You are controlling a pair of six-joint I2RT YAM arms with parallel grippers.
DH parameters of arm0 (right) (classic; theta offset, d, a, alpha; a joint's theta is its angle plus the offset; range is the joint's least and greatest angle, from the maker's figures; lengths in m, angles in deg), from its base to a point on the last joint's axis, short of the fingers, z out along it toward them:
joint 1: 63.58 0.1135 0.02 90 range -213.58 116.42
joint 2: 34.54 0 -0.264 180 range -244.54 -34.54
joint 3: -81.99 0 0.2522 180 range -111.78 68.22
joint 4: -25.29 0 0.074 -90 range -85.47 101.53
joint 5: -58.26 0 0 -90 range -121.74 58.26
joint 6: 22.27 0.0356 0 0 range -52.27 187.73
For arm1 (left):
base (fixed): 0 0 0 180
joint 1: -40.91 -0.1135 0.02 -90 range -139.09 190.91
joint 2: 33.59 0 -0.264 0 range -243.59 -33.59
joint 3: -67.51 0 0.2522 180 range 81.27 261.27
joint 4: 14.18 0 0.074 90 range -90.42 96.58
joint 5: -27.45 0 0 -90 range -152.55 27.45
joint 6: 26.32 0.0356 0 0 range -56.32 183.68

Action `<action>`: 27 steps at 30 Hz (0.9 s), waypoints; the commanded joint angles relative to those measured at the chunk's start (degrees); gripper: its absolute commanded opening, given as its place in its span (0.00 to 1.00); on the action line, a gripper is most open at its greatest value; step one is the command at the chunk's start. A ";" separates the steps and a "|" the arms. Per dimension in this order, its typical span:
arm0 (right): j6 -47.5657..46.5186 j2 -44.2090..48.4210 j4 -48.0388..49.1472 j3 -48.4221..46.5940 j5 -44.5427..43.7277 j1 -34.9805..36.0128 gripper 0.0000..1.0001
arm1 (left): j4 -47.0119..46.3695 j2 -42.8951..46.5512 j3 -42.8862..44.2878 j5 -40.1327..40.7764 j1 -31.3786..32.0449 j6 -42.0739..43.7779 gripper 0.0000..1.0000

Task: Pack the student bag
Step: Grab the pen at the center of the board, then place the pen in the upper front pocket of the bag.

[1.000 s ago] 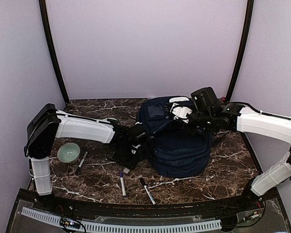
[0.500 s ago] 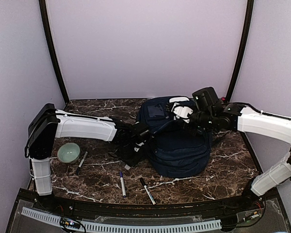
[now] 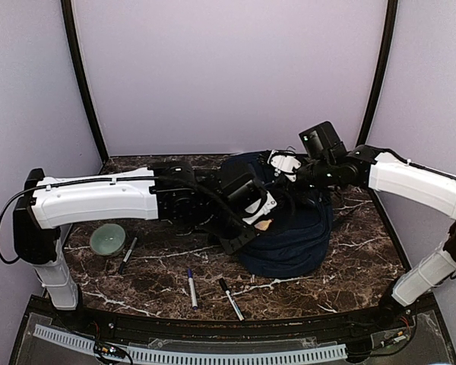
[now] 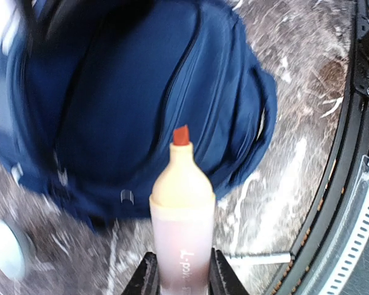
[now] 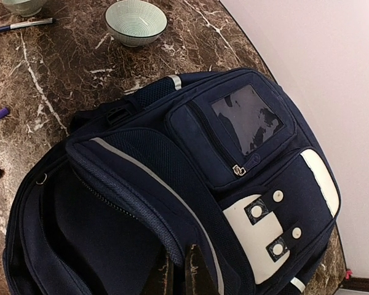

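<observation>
Marble tabletop [image 3: 357, 247] under student bag [image 3: 289, 236]; lilac walls [image 3: 228, 76]

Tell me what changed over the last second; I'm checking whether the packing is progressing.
The left gripper closed on an orange-tipped highlighter, lifted from the table left of the student bag and swung right, above it. The right gripper stayed shut on the bag's opening edge; the bowl and pens did not move.

Pale-green round bowl [image 3: 107, 239] sitting near left edge of dark-brown white-veined marble table [image 3: 365, 251]. Slim black marker [image 3: 127, 255] lying just beside bowl. White purple-capped marker [image 3: 191, 288] and white black-capped marker [image 3: 230, 298] lying apart near front edge, left of centre.
</observation>
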 commanded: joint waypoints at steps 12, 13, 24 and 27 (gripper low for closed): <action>1.08 -3.54 1.71 -12.65 2.56 -0.28 0.00 | -13.05 -16.32 14.95 16.89 -0.72 25.68 0.04; 1.07 -3.89 1.36 -13.03 2.81 -0.28 0.00 | -14.04 -16.88 15.26 17.13 -1.30 26.60 0.04; 1.56 -6.24 -0.69 -15.65 5.02 -0.32 0.00 | -23.51 -24.38 17.69 21.94 -6.17 41.48 0.04; 1.49 -6.62 -0.89 -16.00 4.70 -0.29 0.00 | -24.36 -25.83 18.93 21.54 -7.35 42.87 0.06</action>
